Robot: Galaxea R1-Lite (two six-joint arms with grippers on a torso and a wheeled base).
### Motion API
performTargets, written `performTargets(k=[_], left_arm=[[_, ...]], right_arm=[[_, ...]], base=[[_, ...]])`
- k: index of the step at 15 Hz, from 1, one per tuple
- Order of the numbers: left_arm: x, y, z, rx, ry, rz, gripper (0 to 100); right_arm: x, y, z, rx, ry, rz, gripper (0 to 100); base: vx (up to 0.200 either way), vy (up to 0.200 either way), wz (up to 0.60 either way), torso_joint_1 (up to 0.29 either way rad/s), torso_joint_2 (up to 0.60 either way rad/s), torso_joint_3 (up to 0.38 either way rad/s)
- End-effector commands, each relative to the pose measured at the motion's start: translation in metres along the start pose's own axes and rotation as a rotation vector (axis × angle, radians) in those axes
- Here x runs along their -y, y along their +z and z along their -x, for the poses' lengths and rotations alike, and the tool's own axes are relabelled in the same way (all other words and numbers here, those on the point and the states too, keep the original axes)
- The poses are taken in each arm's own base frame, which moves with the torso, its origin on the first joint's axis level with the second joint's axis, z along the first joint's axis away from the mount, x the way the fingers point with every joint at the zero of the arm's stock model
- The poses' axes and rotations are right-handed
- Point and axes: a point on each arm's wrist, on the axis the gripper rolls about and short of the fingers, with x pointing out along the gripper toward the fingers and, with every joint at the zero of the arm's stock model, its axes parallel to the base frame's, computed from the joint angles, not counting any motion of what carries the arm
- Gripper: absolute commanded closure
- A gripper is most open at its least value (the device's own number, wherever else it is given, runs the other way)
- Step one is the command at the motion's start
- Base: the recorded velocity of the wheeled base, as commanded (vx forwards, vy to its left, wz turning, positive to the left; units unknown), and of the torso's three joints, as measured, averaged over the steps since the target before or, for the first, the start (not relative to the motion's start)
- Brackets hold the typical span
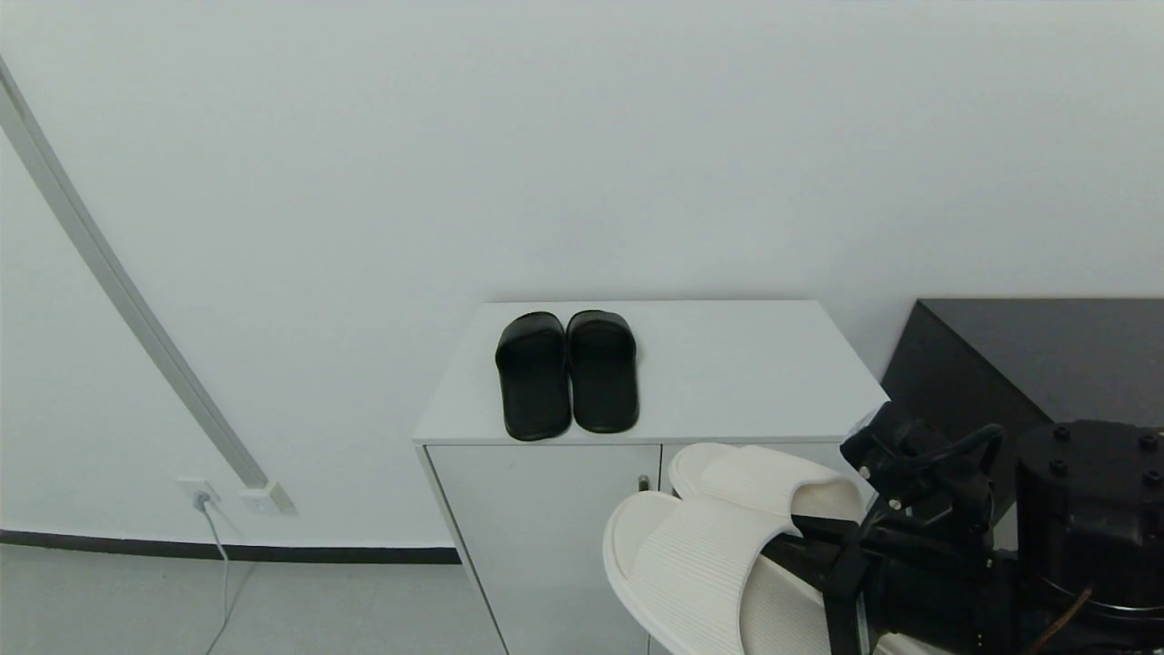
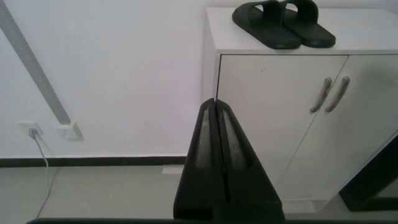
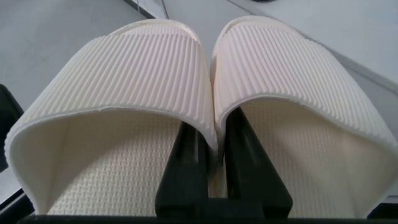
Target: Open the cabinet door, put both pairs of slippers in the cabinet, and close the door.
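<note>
A pair of black slippers (image 1: pixel 566 373) (image 2: pixel 283 23) lies side by side on top of the white cabinet (image 1: pixel 727 364) (image 2: pixel 267 112), towards its left half. Both cabinet doors are closed, and their two handles (image 2: pixel 333 93) meet at the middle. My right gripper (image 1: pixel 800 546) (image 3: pixel 213 134) is shut on the inner edges of a pair of white ribbed slippers (image 1: pixel 718 546) (image 3: pixel 199 93), holding them in the air in front of the cabinet's right door. My left gripper (image 2: pixel 216 106) is shut with nothing in it, low down, off the cabinet's left front corner.
A black unit (image 1: pixel 1046 364) stands right beside the cabinet. On the wall to the left are a slanting grey conduit (image 1: pixel 118 282) and a socket with a cable (image 1: pixel 200 496) running down to the floor. Open floor lies left of the cabinet.
</note>
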Motion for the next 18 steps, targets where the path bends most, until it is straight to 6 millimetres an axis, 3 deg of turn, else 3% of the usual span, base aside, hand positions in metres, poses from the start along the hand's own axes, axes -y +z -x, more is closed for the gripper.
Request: performTargets(k=[1, 13, 14, 18], left_arm=[[0.0000, 0.0000, -0.0001, -0.001, 0.001, 0.000, 100], [0.0000, 0.0000, -0.0001, -0.001, 0.002, 0.000, 100], [0.0000, 0.0000, -0.0001, -0.001, 0.002, 0.000, 0], [0.0000, 0.0000, -0.0001, -0.001, 0.001, -0.004, 0]], right_arm=[[0.0000, -0.0012, -0.0007, -0.006, 0.000, 0.000, 100], [-0.0028, -0.0071, 0.0009, -0.025, 0.012, 0.004, 100], [-0.0031, -0.0071, 0.0009, -0.025, 0.013, 0.005, 100], [-0.0036, -0.0093, 0.0033, -0.030, 0.014, 0.008, 100]], base=[[0.000, 0.000, 0.00, -0.144, 0.34, 0.183], [0.000, 0.000, 0.00, -0.202, 0.47, 0.267], [0.000, 0.000, 0.00, -0.212, 0.54, 0.315], [0.000, 0.000, 0.00, -0.204, 0.53, 0.320]])
